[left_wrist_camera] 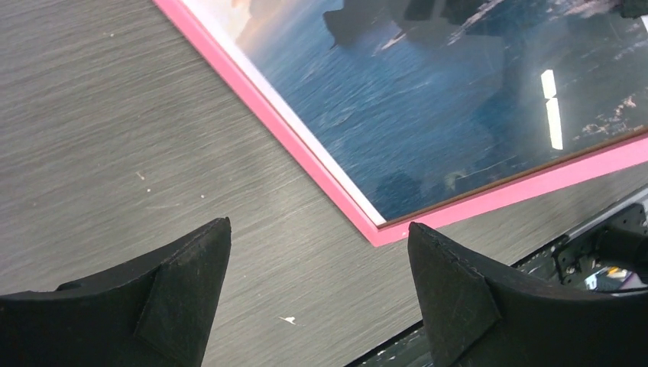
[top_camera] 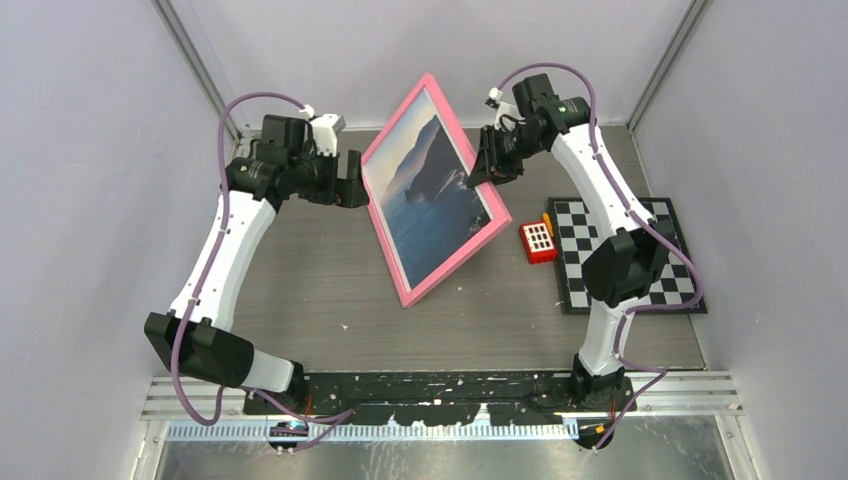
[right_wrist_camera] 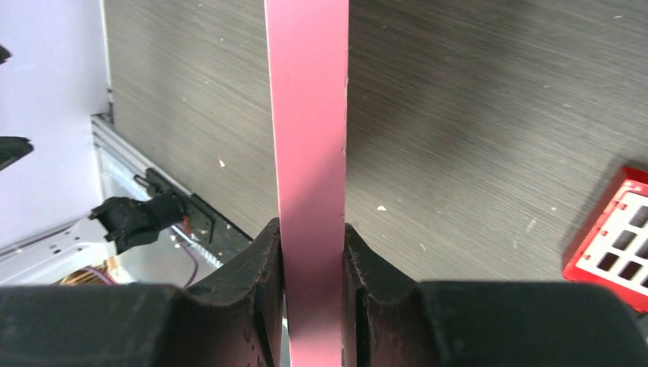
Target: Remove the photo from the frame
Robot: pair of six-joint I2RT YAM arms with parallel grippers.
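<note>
The frame (top_camera: 452, 268), with a thin pink border, is tilted up over the middle of the table with its picture side facing up. Behind its glass is the photo (top_camera: 432, 190), showing blue sea, dark mountains and a pale sky. My right gripper (top_camera: 487, 165) is shut on the frame's right edge; in the right wrist view the pink edge (right_wrist_camera: 309, 115) runs between both fingers (right_wrist_camera: 267, 260). My left gripper (top_camera: 352, 180) stands open just off the frame's left edge, touching nothing. In its wrist view the frame's corner (left_wrist_camera: 378, 233) and the photo (left_wrist_camera: 458, 99) lie beyond the fingertips (left_wrist_camera: 210, 245).
A small red grid block (top_camera: 537, 241) sits right of the frame, beside a black-and-white checkerboard (top_camera: 625, 255). In the right wrist view the red block (right_wrist_camera: 619, 245) is at the right. Grey walls close in the table on three sides.
</note>
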